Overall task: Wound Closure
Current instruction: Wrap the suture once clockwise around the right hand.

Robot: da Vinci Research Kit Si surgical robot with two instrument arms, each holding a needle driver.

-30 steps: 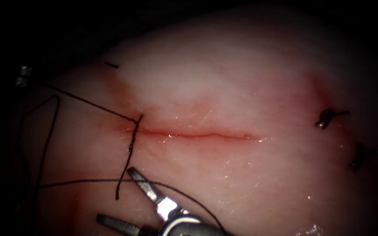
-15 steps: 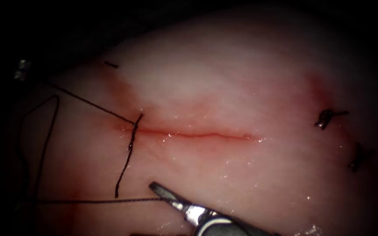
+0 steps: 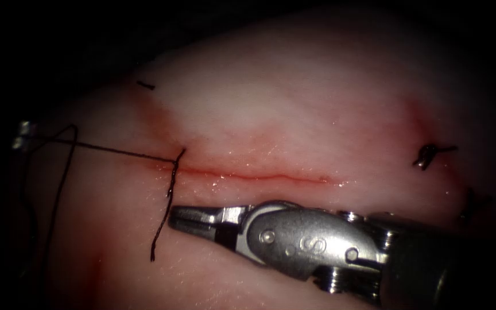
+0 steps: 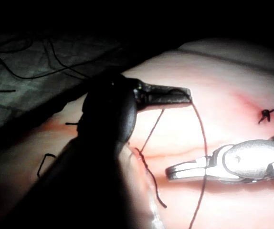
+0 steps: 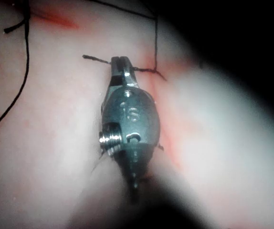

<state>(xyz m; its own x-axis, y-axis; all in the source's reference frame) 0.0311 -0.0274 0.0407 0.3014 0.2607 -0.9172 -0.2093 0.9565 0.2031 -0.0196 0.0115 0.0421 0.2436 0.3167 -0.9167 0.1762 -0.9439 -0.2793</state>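
The tissue (image 3: 294, 115) carries a horizontal cut (image 3: 259, 177) with a stitch (image 3: 175, 166) at its left end. My left tool (image 3: 23, 135), far left of the cut, is shut on the thread (image 3: 104, 150), which runs taut to that stitch. The left wrist view shows those jaws (image 4: 182, 94) pinching it. My right tool (image 3: 182, 217) lies just below the cut with its jaws shut. Their tips rest beside the stitch's short tail (image 3: 159, 241). In the right wrist view the tail (image 5: 96, 58) crosses at the jaw tips (image 5: 120, 62); I see nothing gripped.
Slack thread (image 3: 58, 189) loops down the left of the tissue. Two knotted stitches (image 3: 429, 155) (image 3: 469, 206) sit at the far right, and a cut end of thread (image 3: 146, 86) lies at the upper left. Red fluid (image 3: 225, 172) lines the cut.
The right tool rose from the lower edge up and left to the short tail, and its wide-open jaws shut. The left tool dropped lower, so the taut thread now runs nearly level.
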